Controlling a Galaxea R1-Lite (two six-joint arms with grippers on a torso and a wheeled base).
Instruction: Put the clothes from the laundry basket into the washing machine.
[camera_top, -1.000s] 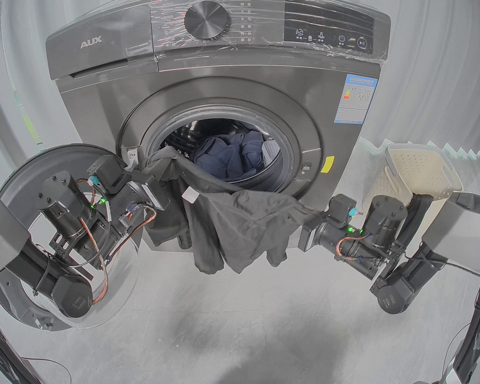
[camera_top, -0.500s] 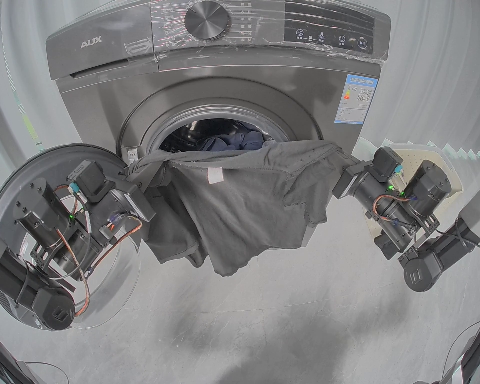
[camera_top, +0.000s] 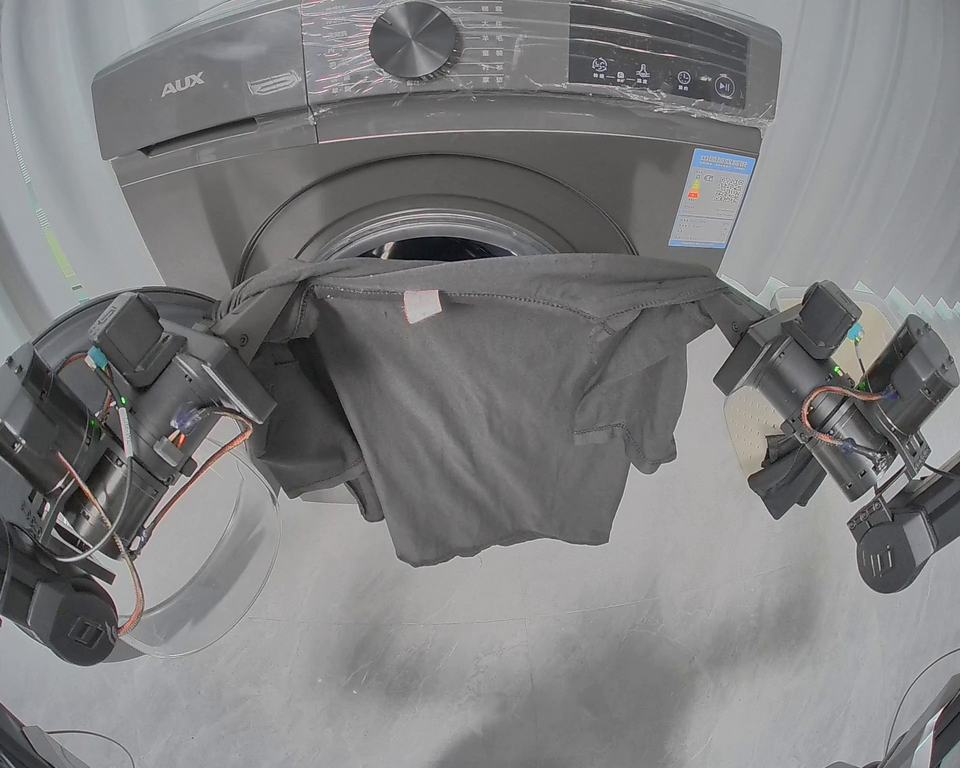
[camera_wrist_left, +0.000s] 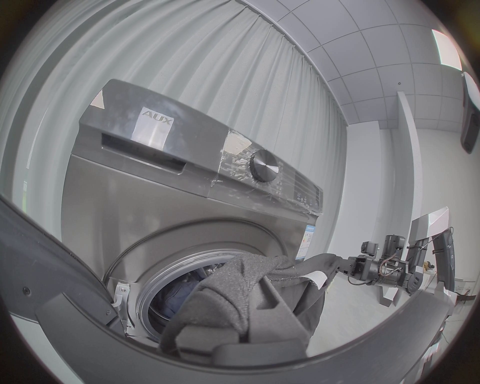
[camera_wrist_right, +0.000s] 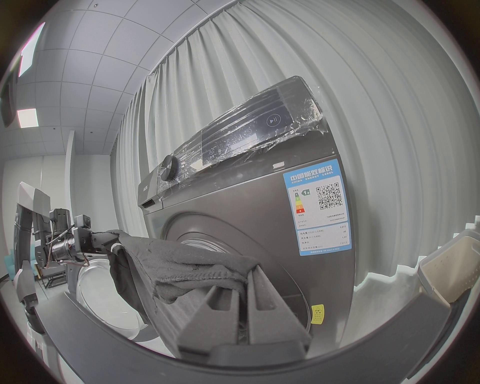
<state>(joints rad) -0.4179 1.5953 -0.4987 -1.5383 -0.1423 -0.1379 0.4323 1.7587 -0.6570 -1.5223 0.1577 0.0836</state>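
A dark grey T-shirt (camera_top: 480, 400) hangs spread wide in front of the grey washing machine (camera_top: 430, 130), covering most of the drum opening (camera_top: 430, 247). My left gripper (camera_top: 236, 318) is shut on the shirt's left end, beside the open door. At the other end my right gripper (camera_top: 728, 303) is shut on the shirt. The left wrist view shows the cloth (camera_wrist_left: 235, 285) bunched in the left gripper (camera_wrist_left: 250, 325), with blue clothes (camera_wrist_left: 175, 295) inside the drum. In the right wrist view the shirt (camera_wrist_right: 185, 265) is pinched in the right gripper (camera_wrist_right: 242, 300).
The round glass door (camera_top: 200, 570) stands swung open at the left, under my left arm. A cream laundry basket (camera_top: 745, 420) sits on the floor at the right, partly behind my right arm. Grey floor lies open below the shirt. Curtains hang behind the machine.
Both grippers have risen and moved apart, pulling the sagging shirt taut. The shirt now hangs as a flat sheet over the drum mouth, hiding the blue clothes in the head view.
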